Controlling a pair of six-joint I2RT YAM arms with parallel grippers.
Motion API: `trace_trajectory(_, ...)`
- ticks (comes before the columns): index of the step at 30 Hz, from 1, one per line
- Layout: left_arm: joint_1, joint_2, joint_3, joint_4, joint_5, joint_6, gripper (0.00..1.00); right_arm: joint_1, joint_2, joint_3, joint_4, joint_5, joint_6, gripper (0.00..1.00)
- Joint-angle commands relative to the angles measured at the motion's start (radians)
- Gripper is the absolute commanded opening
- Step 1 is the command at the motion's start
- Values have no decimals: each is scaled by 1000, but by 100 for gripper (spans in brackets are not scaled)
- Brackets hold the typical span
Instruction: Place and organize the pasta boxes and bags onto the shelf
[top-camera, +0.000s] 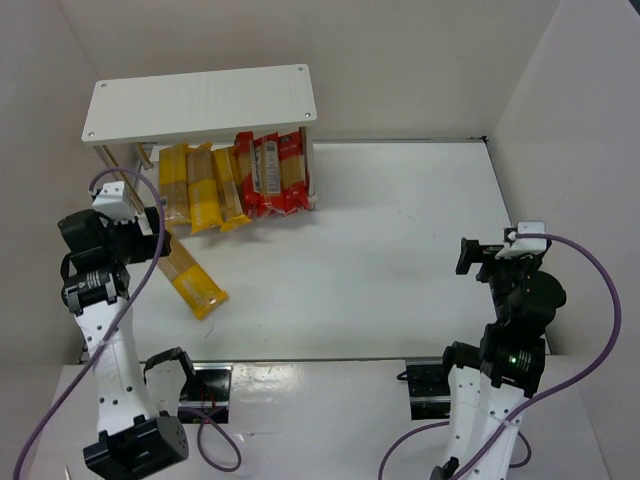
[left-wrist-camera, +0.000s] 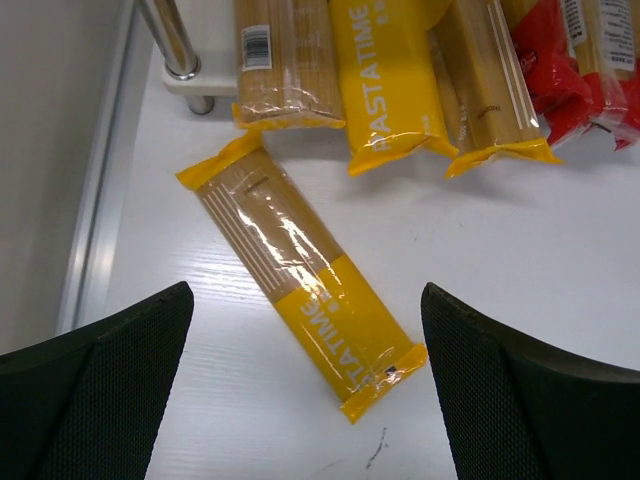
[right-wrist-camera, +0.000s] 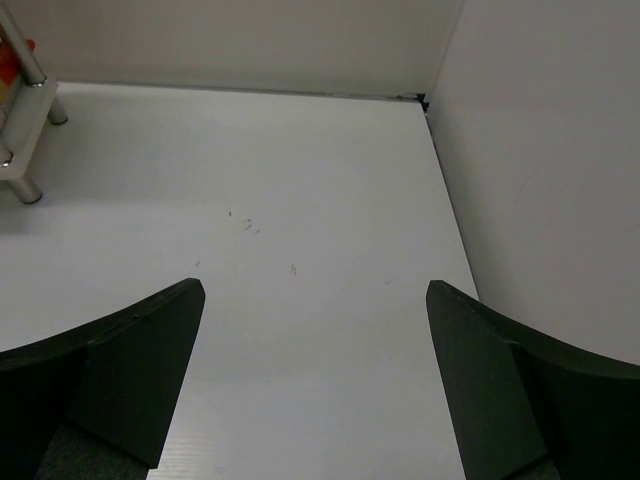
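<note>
We saw one loose yellow spaghetti pack (top-camera: 196, 284) (left-wrist-camera: 300, 275) lying flat on the white table (top-camera: 400, 250). It lay in front of the white shelf (top-camera: 200, 100), just short of the yellow packs (top-camera: 200, 190) and red packs (top-camera: 270, 175) stowed side by side under its top board.

The left gripper (top-camera: 150, 228) (left-wrist-camera: 305, 295) hung directly above this loose pack, its fingers spread wide and holding nothing. In the left wrist view the pack ran on a slant between the fingers. Its clear window end pointed up and left toward the shelf, and its yellow printed end pointed down and right. We judged that the wrist needed turning so the fingers would close squarely across the pack's narrow width.

The right gripper (top-camera: 468, 256) (right-wrist-camera: 315, 290) was also open and empty. It hung over the table's right side, well apart from every pack, so the left arm was plainly the nearer one.
</note>
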Motion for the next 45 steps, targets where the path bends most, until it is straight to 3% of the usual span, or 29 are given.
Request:
trace_trajectory(1, -20, 39, 41, -11, -36, -78, 100, -7, -33, -10, 45, -17, 0, 100)
trace_trajectory(10, -133, 94, -70, 126, 52, -42, 100, -7, -4, -1, 27, -71, -20, 100)
trace_trajectory(16, -110, -7, -69, 171, -43, -73, 100, 5, 162, 74, -61, -344, -196, 100)
trace_trajectory(18, -100, -28, -46, 158, -76, -96, 100, 26, 285, 176, -139, -378, -253, 100)
trace_trajectory(20, -89, -29, -46, 146, -76, -85, 100, 97, 358, 270, -168, -358, -284, 100)
trace_trajectory(23, -80, 25, -37, 103, -76, -70, 100, 214, 410, 293, -110, -242, -269, 100)
trace_trajectory(26, -90, 108, -26, 85, -99, -59, 100, 258, 455, 293, -87, -174, -269, 100)
trace_trajectory(29, -159, 261, -14, 51, -235, -27, 100, 319, 464, 266, -33, -113, -250, 100)
trace_trajectory(32, -191, 350, 11, 39, -315, -27, 100, 345, 464, 240, 5, -77, -240, 100)
trace_trajectory(45, -191, 557, 21, 80, -280, -159, 98, 335, 473, 185, 39, -36, -230, 100)
